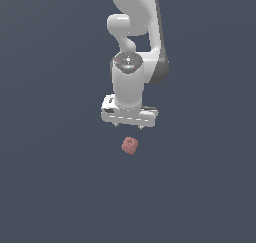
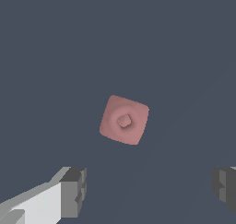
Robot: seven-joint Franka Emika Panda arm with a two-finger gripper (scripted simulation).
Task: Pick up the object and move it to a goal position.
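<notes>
Looking at the exterior view, I see the white arm (image 1: pixel 134 52) coming down from the top of the picture, with its wrist pointing downward. The gripper (image 1: pixel 129 126) hangs above the dark grey floor (image 1: pixel 50 187), and only the short tips of its two fingers (image 1: pixel 116 125) show under the wide white hand body.

The pink block (image 1: pixel 130 145) lies on the floor below the gripper, at about 6 o'clock from it in this view, near but not touching. It is turned a little, so its corners do not line up with the picture edges.

From the wrist view, the pink block (image 2: pixel 124 120) is near the middle of the picture, with rounded sides and a round hollow on top that has a small square shape inside. The two grey finger pads (image 2: pixel 73 192) stand far apart, wider than the block. Nothing is between them, so the gripper (image 2: pixel 150 188) is spread wide and holds nothing. The block sits clear of the line between the two pads. I cannot tell how high the fingers are over the floor.
</notes>
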